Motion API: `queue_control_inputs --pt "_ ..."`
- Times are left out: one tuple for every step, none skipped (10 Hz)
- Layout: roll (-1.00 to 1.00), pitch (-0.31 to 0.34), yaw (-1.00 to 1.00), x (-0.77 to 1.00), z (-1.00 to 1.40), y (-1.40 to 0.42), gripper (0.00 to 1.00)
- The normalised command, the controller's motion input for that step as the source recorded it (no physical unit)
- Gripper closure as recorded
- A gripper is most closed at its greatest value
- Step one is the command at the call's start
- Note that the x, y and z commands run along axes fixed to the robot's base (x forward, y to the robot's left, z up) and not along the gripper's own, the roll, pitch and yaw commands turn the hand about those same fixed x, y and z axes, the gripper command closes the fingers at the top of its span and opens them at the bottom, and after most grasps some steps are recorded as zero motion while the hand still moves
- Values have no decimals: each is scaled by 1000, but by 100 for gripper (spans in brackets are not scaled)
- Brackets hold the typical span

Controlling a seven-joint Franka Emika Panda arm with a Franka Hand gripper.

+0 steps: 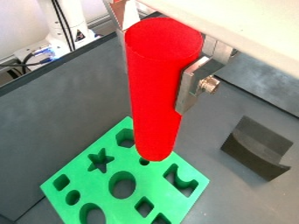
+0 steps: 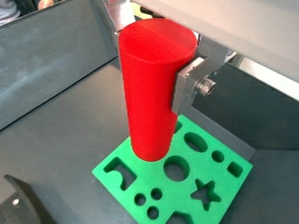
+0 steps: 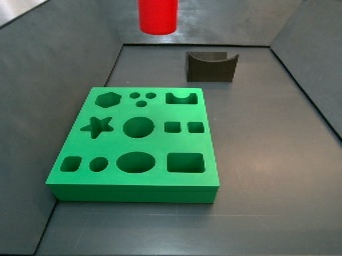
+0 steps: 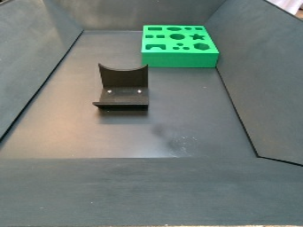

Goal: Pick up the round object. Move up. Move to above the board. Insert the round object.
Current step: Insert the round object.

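Note:
The round object is a bright-red cylinder, seen in both wrist views (image 1: 155,96) (image 2: 152,96). My gripper (image 1: 162,80) (image 2: 159,79) is shut on its upper part and holds it upright. One silver finger (image 1: 193,87) (image 2: 191,83) shows on its side; the other finger is hidden behind it. The green board with cut-out holes (image 1: 82,188) (image 2: 237,164) lies below the peg, whose lower end hangs above the board's round holes. In a side view only the peg's lower end (image 3: 158,14) shows, high above the board's (image 3: 110,140) far edge. The board also shows in a side view (image 4: 211,56), where the gripper is out of frame.
A dark block with a curved notch stands on the grey floor apart from the board (image 1: 260,147) (image 2: 21,203) (image 3: 210,65) (image 4: 122,87). Sloping grey walls (image 3: 307,90) (image 4: 35,62) enclose the floor.

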Motion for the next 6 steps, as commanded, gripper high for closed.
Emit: queue_control_inputs --pt "0 0 0 0 0 31 100" --pt "-73 -84 0 -109 -451 0 100" --pt "-31 -51 -11 -111 -566 0 100" --pt "-39 -33 0 -49 -526 0 100" --pt "-36 -20 -9 0 -526 0 100" --pt "-47 -49 -3 0 -557 -97 100"
